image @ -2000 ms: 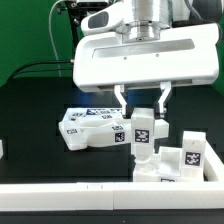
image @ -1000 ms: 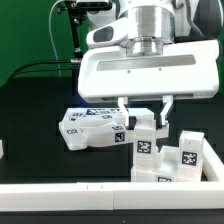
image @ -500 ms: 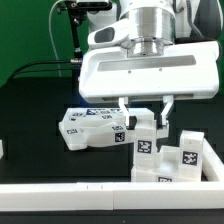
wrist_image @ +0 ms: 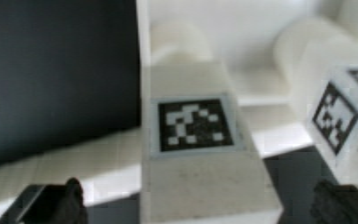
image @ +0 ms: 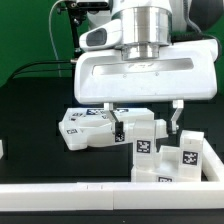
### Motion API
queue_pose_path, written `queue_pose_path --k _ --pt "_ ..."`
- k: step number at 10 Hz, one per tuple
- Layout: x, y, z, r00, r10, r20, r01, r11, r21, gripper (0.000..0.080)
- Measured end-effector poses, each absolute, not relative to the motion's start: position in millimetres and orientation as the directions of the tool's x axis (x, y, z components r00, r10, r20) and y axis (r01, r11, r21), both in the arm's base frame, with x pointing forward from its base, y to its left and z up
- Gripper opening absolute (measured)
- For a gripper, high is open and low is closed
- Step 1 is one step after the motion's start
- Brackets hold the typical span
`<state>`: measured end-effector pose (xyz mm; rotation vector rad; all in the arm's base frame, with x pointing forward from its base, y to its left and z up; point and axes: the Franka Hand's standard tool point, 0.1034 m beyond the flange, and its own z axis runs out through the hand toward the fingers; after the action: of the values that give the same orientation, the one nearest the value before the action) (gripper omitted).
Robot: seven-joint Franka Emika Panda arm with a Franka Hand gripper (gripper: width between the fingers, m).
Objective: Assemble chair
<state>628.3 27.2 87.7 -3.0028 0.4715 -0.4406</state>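
White rigid plastic chair piece (image: 146, 150), lower centre of frame: probably light, stiff, slippery; grasp its flat sides. Tool (image: 147, 124) spread wide, straddling it, empty.

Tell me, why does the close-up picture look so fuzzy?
Wrist view: the upright white plastic chair piece with the black-and-white square tag sits very near the lens, so its tag and edges blur. Exterior view: sharper, though the glossy white robot arm shows shiny highlights.
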Motion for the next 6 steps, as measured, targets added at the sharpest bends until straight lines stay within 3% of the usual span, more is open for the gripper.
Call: queue_pose_path --k 2,4,6 --pt "621.3 23.6 82.5 0.94 -0.321 0.114 -0.309 -0.944 -0.113 0.0649" --pt "624.2 23.3 82.2 0.939 -0.326 0.107 -0.314 -0.942 -0.115 0.0649" --pt "623.9 23.2 81.7 0.934 -0.342 0.104 -0.33 -0.937 -0.116 0.0425"
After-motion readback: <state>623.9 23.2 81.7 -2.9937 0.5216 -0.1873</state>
